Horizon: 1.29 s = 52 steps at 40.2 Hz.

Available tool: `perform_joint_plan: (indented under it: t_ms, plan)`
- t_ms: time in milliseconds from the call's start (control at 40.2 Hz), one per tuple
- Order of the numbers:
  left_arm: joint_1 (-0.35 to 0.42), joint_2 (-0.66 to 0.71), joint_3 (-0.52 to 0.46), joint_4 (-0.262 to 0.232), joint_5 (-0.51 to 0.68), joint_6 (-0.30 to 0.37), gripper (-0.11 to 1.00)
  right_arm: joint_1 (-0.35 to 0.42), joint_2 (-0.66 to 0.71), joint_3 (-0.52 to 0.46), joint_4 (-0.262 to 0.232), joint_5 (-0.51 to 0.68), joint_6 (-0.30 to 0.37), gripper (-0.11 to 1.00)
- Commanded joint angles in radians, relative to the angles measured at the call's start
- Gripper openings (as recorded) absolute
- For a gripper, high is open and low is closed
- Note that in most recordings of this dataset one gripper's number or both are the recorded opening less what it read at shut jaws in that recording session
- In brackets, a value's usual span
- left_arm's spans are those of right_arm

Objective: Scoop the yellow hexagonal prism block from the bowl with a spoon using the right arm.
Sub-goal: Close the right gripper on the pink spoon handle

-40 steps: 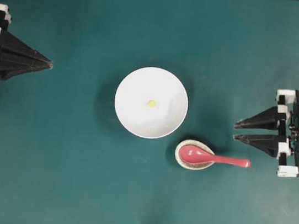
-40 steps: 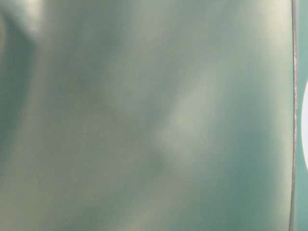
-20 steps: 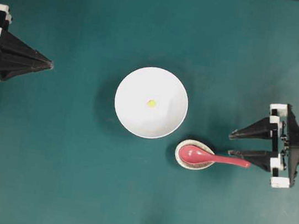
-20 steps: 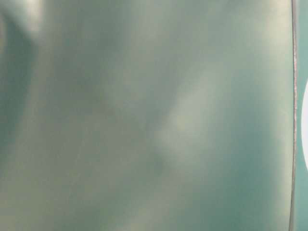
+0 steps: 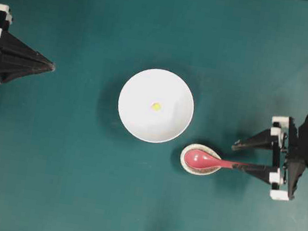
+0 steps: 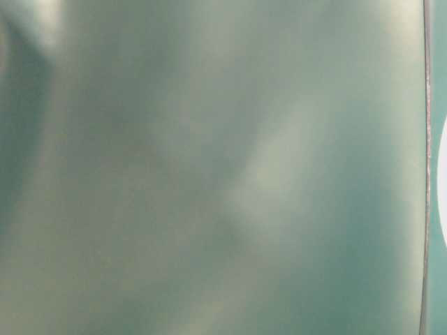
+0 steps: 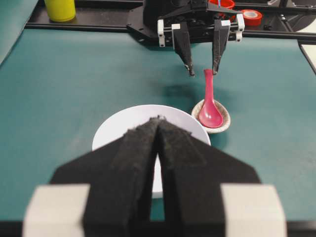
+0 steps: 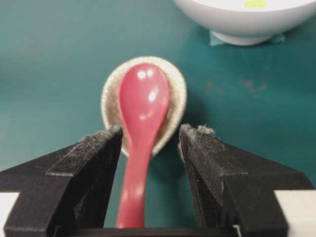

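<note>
While the right tool (image 8: 148,143) is gaping wide, one pink-red spoon (image 8: 140,118) is lying between its fingers, untouched. One yellow block (image 5: 156,106) is sitting in one white bowl (image 5: 136,119). Left tool (image 7: 158,123) is clenched.

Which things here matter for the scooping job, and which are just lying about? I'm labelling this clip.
Belonging to the job:
- yellow hexagonal prism block, in the bowl
- white bowl
- pink-red spoon
- right claw, open, its fingers either side of the spoon handle

Just lying about:
- speckled spoon rest, under the spoon
- left claw, shut, off at the edge
- yellow container
- red tape roll
</note>
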Motion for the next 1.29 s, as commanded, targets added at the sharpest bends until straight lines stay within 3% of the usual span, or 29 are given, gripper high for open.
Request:
perform_joint_plan:
  t_ms: [0,473,1269]
  plan:
    - [0.002,0.008,-0.021,0.003,-0.006,-0.002,-0.01,0.021,0.038,-0.017,0.012,-0.052,0.008,0.55]
    - [0.002,0.008,-0.018,0.003,-0.005,-0.002,-0.01,0.058,0.245,-0.048,0.028,-0.212,0.052,0.55]
    - [0.000,0.008,-0.018,0.003,0.003,-0.002,-0.01,0.075,0.287,-0.051,0.043,-0.195,0.054,0.55]
